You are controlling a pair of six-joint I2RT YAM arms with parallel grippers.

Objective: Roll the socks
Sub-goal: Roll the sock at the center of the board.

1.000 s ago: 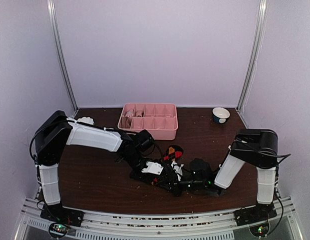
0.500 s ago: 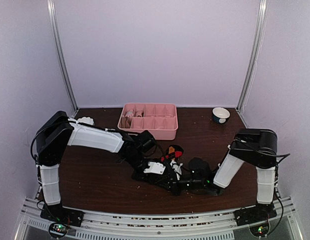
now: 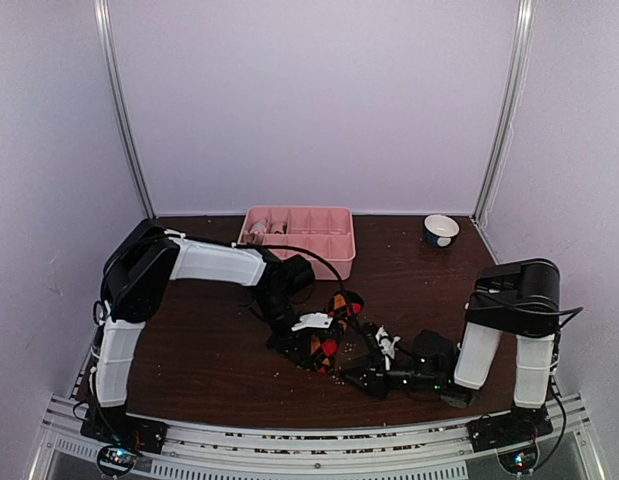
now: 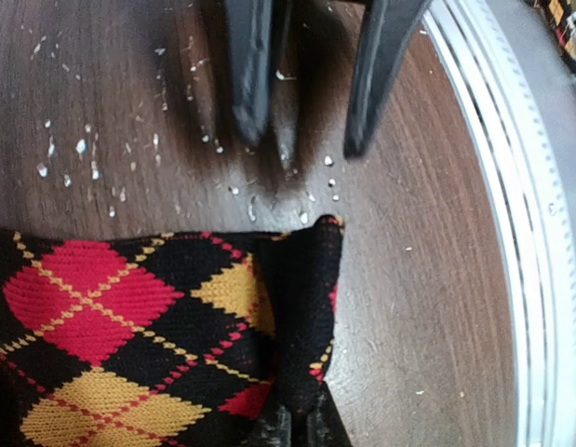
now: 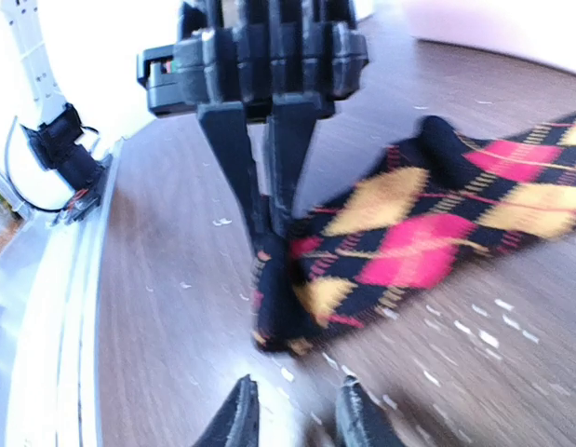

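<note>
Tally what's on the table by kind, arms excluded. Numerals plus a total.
argyle sock, black with red and orange diamonds: 1
pink compartment tray: 1
bowl, white and teal: 1
white object, back left corner: 1
Total: 4. The pale items in the tray's left compartments are too small to count.

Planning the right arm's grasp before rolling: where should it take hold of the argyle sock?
Probably the bunched end of the argyle sock, beside where the left gripper pinches it, coming low from the side of the right gripper: that end stands thick, the rest lies flat.
</note>
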